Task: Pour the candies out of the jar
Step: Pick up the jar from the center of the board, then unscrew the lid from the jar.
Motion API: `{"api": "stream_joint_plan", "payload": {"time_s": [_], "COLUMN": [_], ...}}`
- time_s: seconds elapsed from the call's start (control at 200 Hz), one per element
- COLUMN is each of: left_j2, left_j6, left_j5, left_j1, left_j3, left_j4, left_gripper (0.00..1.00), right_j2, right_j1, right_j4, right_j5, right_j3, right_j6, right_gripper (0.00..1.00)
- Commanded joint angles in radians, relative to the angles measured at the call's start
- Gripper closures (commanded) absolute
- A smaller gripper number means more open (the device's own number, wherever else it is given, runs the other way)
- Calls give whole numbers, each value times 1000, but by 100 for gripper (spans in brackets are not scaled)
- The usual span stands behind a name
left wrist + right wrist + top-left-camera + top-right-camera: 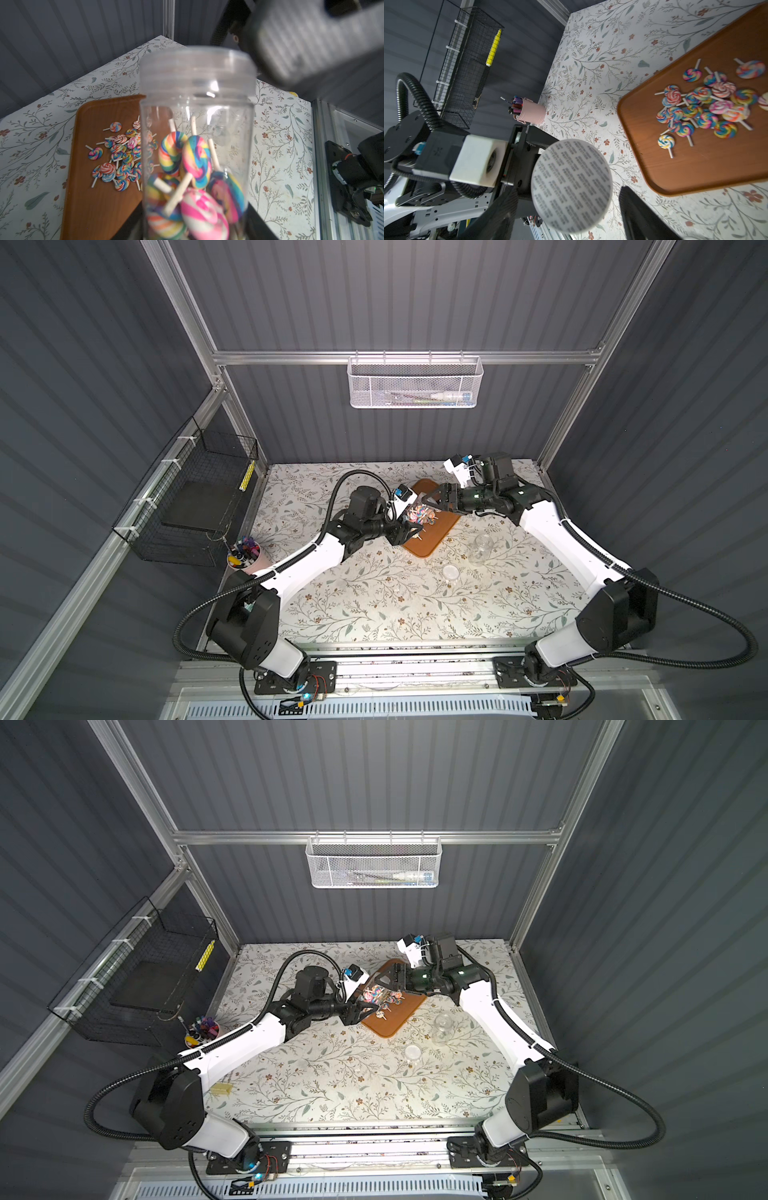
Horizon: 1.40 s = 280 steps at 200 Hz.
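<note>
Left gripper [407, 529] clamps jar [197, 124]; right gripper [566, 191] spread around lid [571, 166] (print illegible). About two dozen candies [702, 104] on tray [675, 170].

The left arm [307, 556] and right arm [552, 526] stretch forward, bending inward. The left hand [409, 529] clamps a clear plastic jar [197, 124]; the right hand [430, 501] has its jaws parted.

jar [197, 104]: base cut off by frame edge, rim blurred in left wrist view; too small in both top views to tell lid on/off.
jar end disc [571, 185]: printed txt blurred, unreadable.
left gripper fingers [260, 230]: mostly hidden behind jar, cut by edge.
right gripper fingers [645, 218]: blurred, cut by edge.
tray [695, 166]: one end out of frame in right wrist view.
candies [127, 156]: some hidden behind jar; count n/a.
white basket [415, 385]: contents too small to ID.
pen cup [251, 568]: partly behind left arm [307, 560].
</note>
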Motion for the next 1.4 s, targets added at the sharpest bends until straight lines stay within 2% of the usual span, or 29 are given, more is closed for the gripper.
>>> {"api": "stream_joint_plan", "payload": {"time_s": [0.0, 0.105, 0.25, 0.435, 0.56, 0.805, 0.906, 1.001, 1.131, 1.296, 1.396], "left_j2": [2, 15, 34, 37, 19, 26, 25, 24, 12, -1, -9], "left_j6": [-25, -26, -21, -21, -20, -25, -29, -34, -38, -33, -43], "left_j5": [-21, -28, -35, -68, -106, -107, -107, -103, -47, 67, 109], "left_j1": [-9, -18, -32, -51, -60, -64, -66, -66, -66, -65, -66], "left_j3": [1, 8, 25, 32, 17, 19, 16, 13, -1, -4, 2], "left_j4": [48, 45, 25, 15, 32, 41, 47, 52, 79, 94, 87], "left_gripper": [94, 100, 100, 100, 100, 100, 100, 100, 100, 100, 100], "right_j2": [-26, -56, -82, -58, -48, -31, -30, -30, -43, -53, -53], "right_j1": [5, 25, 38, 58, 75, 94, 95, 95, 80, 30, 26], "right_j4": [56, 170, 258, 283, 271, 278, 279, 270, 361, 568, 606], "right_j5": [64, 81, 140, 169, 201, 222, 233, 232, 127, -179, -325], "right_j3": [-58, -118, -164, -156, -159, -151, -151, -146, -174, -216, -200], "right_j6": [89, 164, 233, 270, 273, 273, 266, 242, 183, 126, 84], "right_gripper": [22, 22, 23, 31, 34, 35, 45, 47, 51, 54, 54]}}
